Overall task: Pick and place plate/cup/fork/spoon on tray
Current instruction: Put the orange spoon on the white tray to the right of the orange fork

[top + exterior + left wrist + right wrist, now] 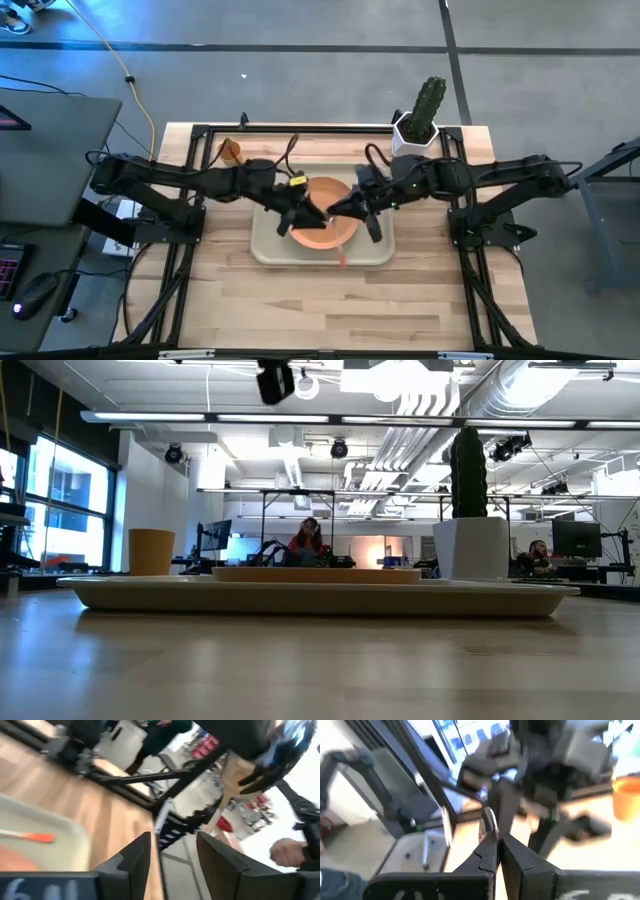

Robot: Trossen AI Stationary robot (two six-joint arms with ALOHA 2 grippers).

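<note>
the table (340, 300) is pale wood in glued strips, smooth, with a soft sheen in the low view. the tray (320, 596) looks like beige plastic, matt and smooth. the plate (322, 236) and the cup (151, 552) are orange, plain and matt, plastic by the look. the spoon (488, 821) has a shiny silver metal bowl. the white pot (471, 548) is smooth and matt. both arms and the right gripper (499, 851) are dark, dull plastic or metal
</note>
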